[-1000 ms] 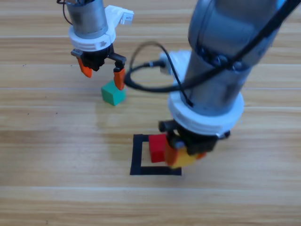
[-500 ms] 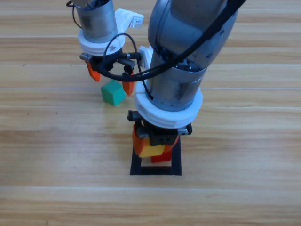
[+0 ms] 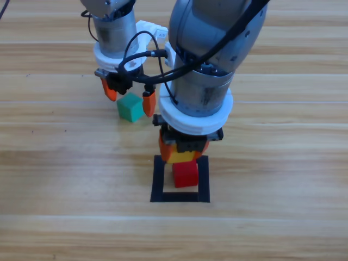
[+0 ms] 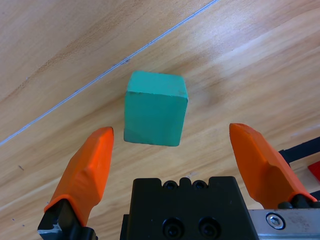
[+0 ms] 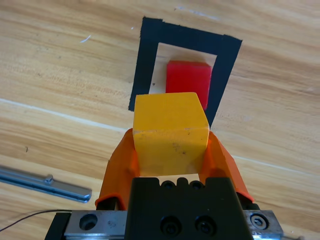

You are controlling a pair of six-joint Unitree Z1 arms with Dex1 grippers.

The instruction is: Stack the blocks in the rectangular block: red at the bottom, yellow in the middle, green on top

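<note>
The red cube (image 3: 185, 174) (image 5: 188, 81) rests on the wood inside the black tape square (image 3: 157, 179) (image 5: 148, 60). My right gripper (image 3: 182, 152) (image 5: 171, 150) is shut on the yellow cube (image 3: 183, 157) (image 5: 170, 131), held above the table at the square's far edge, just short of the red cube. The teal-green cube (image 3: 130, 107) (image 4: 156, 108) sits on the table to the upper left. Around it my left gripper (image 3: 129, 97) (image 4: 177, 152) is open, one jaw on each side and neither touching it.
The two arms stand close together, and a black cable (image 3: 142, 76) loops from the right arm across the left gripper. A metal strip (image 5: 45, 182) shows at the lower left of the right wrist view. Bare wood lies around the square.
My right gripper has pulled the yellow cube back toward the far edge of the square, uncovering the red cube. The left gripper has come lower and closer around the green cube.
</note>
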